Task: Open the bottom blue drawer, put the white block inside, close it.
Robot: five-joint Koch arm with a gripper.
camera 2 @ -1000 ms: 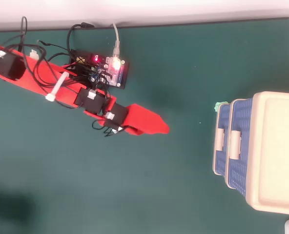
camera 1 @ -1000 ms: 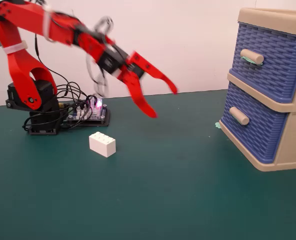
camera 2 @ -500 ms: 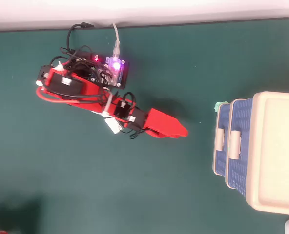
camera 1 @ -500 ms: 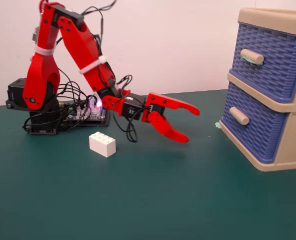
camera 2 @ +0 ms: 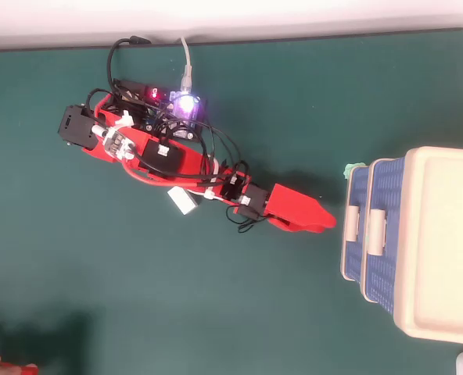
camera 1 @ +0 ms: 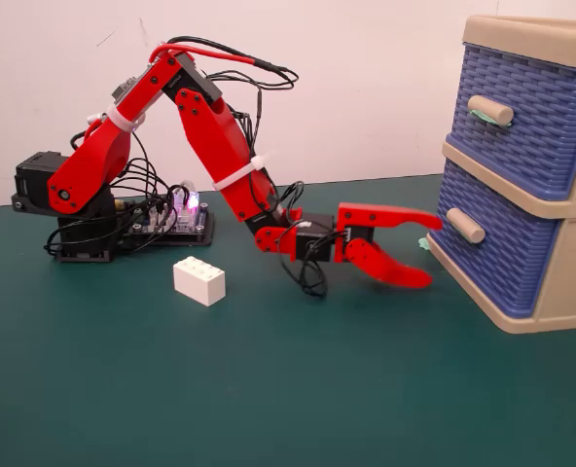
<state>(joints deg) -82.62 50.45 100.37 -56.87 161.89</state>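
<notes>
The white block [camera 1: 198, 281] lies on the green mat in front of the arm's base; in the overhead view [camera 2: 182, 201] it peeks out from under the arm. The bottom blue drawer [camera 1: 497, 255] looks closed, with a beige handle [camera 1: 465, 225]; from overhead its handle [camera 2: 350, 223] is the left one. My red gripper [camera 1: 435, 252] is open and empty, jaws spread one above the other. Its tips are just left of the bottom drawer's front, not touching the handle. From overhead the gripper [camera 2: 331, 221] points at the drawer.
The beige cabinet [camera 1: 522, 39] also holds a closed upper blue drawer [camera 1: 531, 122]. A small green scrap [camera 2: 350, 169] lies by the cabinet's corner. The lit control board [camera 2: 186, 105] and cables sit by the arm base. A fingertip [camera 2: 5, 366] shows at the lower left edge.
</notes>
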